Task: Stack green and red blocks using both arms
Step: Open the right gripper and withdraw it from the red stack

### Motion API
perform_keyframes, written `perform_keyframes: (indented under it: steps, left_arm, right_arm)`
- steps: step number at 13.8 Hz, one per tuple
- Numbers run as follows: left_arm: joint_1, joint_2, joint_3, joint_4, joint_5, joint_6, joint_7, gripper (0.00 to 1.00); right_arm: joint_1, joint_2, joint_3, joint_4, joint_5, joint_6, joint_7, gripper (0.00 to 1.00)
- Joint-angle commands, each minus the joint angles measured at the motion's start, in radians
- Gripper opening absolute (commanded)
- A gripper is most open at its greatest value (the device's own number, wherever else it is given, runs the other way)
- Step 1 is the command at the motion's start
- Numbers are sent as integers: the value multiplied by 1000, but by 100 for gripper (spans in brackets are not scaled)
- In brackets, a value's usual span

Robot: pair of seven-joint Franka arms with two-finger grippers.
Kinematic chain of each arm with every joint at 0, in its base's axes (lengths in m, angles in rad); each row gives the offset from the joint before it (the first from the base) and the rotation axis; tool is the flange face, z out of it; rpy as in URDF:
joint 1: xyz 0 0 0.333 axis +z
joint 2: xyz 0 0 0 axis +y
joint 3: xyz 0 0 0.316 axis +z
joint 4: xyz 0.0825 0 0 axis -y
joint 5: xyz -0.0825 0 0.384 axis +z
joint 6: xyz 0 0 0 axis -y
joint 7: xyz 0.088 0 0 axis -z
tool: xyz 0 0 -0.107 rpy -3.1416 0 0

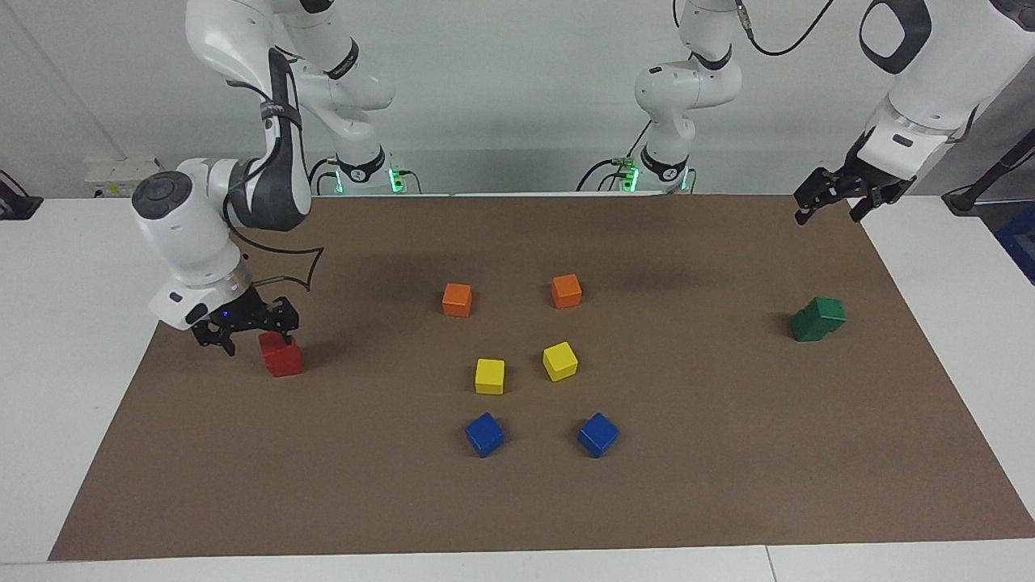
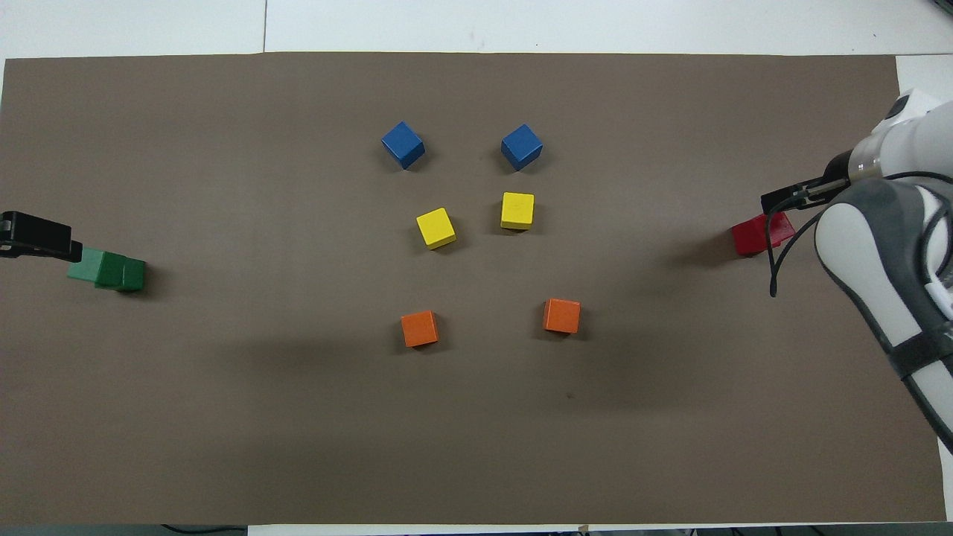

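Two white arms work over a brown mat (image 1: 517,501) laid on a white counter (image 1: 73,267). The right hand (image 1: 242,333) hangs low over the mat at the right arm's end of the counter, just beside the red stack and a little above it. Its fingers are spread wide and hold nothing; one fingertip stands close to the upper red block, and whether it touches cannot be told. In the overhead view the right hand (image 2: 791,199) shows as a dark bar just beside the stack, on the side farther from the robots.

The red blocks (image 1: 280,356) stand one on the other, the upper one seated almost squarely on the lower; from above they appear as one red shape with a slight offset (image 2: 758,234).

The left hand (image 1: 837,196) is raised over the middle of the mat's edge at the left arm's end, with its fingers apart and nothing between them; this arm waits. In the overhead view only the tip of the left hand (image 2: 37,236) shows, at the picture's edge.

The green blocks (image 1: 818,318) lie well below the left hand, at the left arm's end of the mat. The upper cube sits skewed on the lower, overhanging it, so that both tops show from above (image 2: 108,269).

In the middle of the mat lie two orange cubes (image 1: 457,299) nearest the robots, two yellow cubes (image 1: 489,376) next, and two blue cubes (image 1: 484,434) farthest from them, each pair side by side and none touching.
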Motion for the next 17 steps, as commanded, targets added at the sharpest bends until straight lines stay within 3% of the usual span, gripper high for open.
perform_keyframes:
  steps: [1,5,7,9,17]
  left_arm:
    - [-10,-8,8,10,-3,-8,-10,100]
    - [-10,-11,8,9,-3,-3,-10,100]
    - [-14,-11,8,9,-3,-3,-10,100]
    - [-14,-11,8,9,-3,-2,-10,100]
    - [-10,-11,10,9,-3,-2,-9,100]
  right_arm:
    - [15,-38,40,124,25,-168,132,100]
    - [54,-173,54,130,25,-318,231,100]
    - [52,-204,52,147,27,-376,225,100]
    - [36,-197,48,191,25,-435,191,100]
    - [13,-184,41,206,25,-437,183,100]
